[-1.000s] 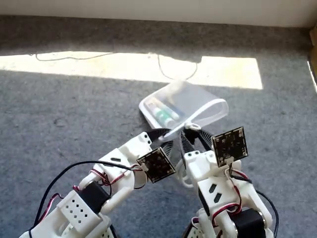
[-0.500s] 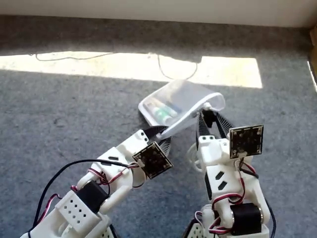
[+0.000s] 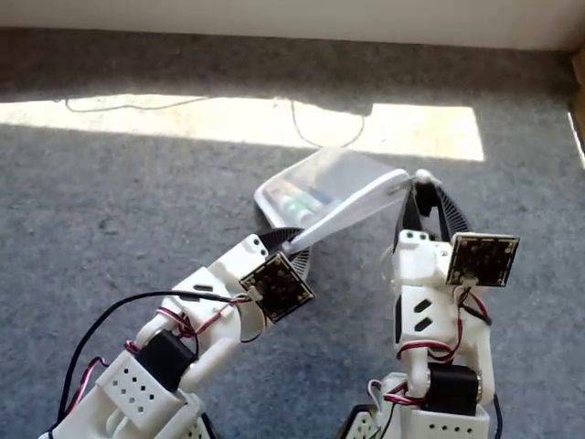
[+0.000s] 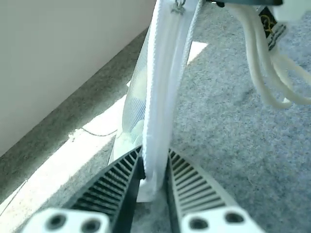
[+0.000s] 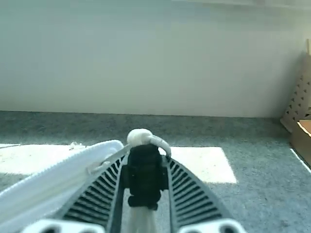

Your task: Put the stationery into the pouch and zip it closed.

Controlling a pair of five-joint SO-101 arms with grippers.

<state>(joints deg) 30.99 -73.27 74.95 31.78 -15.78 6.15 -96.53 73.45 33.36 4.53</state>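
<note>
A translucent pouch (image 3: 340,178) lies tilted on the grey carpet, with green and white stationery (image 3: 298,204) inside. Its white zipper band (image 3: 347,208) runs straight between my two grippers and looks closed along its length. My left gripper (image 3: 294,247) is shut on the near end of the band (image 4: 156,121), the ribbed fingers (image 4: 116,179) pinching it. My right gripper (image 3: 423,183) is at the far end, shut on the zipper pull (image 5: 144,162), a dark toggle with a white knot. A white cord loop (image 4: 265,73) hangs by the right arm.
A sunlit strip (image 3: 183,119) crosses the carpet behind the pouch, with a thin cable (image 3: 306,133) lying over it. A pale wall (image 5: 146,58) closes the back. A cardboard box (image 5: 302,126) stands at the far right edge.
My right gripper has travelled right and away along the zipper with the pull, and the pouch's open mouth has flattened into a straight band. The left gripper kept its hold.
</note>
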